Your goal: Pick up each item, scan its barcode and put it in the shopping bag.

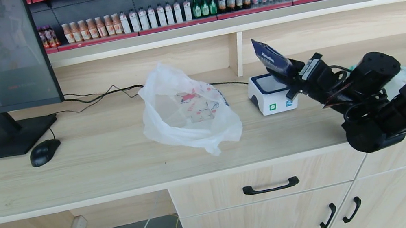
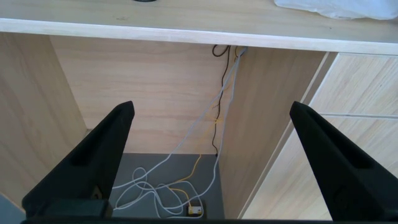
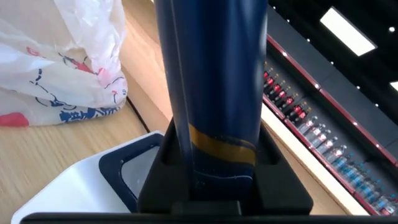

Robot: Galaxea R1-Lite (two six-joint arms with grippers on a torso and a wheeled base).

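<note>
Wooden tabletop (image 1: 112, 166) holds shopping bag (image 1: 186, 112) and scanner (image 1: 270, 99); right gripper (image 1: 290, 73) pinches blue packet (image 1: 271, 58) over the scanner; left gripper (image 2: 211, 162) is spread wide.

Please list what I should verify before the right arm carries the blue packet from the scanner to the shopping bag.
1. Grip on the blue packet: ok, the right gripper is shut on its lower end.
2. Packet over the scanner: ok, held just above it.
3. Barcode facing the scanner: cannot tell.
4. Shopping bag open: ok, its mouth gapes upward, though it is slumped.
5. Counter between scanner and bag: ok, only a thin cable at the back.
6. Left gripper out of the way: ok, open, below the counter edge.
</note>
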